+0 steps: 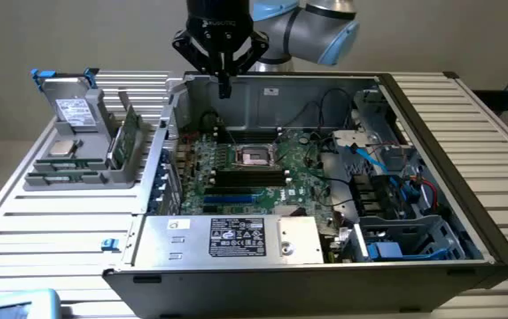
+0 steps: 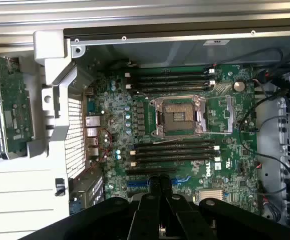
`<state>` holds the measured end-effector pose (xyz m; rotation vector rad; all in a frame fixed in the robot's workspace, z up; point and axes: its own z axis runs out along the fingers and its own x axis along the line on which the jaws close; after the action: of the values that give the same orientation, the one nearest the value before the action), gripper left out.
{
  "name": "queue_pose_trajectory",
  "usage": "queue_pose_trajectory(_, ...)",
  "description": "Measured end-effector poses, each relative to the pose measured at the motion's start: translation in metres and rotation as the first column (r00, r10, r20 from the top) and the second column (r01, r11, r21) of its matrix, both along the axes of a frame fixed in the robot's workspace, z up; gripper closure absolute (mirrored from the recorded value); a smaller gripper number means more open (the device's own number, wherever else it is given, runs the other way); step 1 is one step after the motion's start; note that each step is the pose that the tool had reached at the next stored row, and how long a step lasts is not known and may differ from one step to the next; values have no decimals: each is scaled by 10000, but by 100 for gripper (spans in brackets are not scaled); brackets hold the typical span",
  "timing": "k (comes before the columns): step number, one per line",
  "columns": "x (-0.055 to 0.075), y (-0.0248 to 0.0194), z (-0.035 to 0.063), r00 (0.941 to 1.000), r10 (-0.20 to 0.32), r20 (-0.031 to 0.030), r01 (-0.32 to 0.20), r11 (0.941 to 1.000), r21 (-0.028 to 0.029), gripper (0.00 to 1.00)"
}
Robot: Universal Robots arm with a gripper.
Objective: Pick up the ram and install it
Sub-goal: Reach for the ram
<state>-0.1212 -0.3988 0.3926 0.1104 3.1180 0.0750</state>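
well apart, the ram (image 1: 131, 139) and the closed end effector (image 1: 225, 90)

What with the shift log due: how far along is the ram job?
Done: nothing that shows. The ram stands upright in the grey holder outside the case, and the motherboard's memory slots look empty. In hand: the gripper hangs shut over the open case, holding nothing. Left: both the pick-up and the install.
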Motion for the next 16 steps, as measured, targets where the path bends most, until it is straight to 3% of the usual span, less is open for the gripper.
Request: queue_pose_trajectory(16,-19,0,1,10000,-1,-10,1,10000,-2,89)
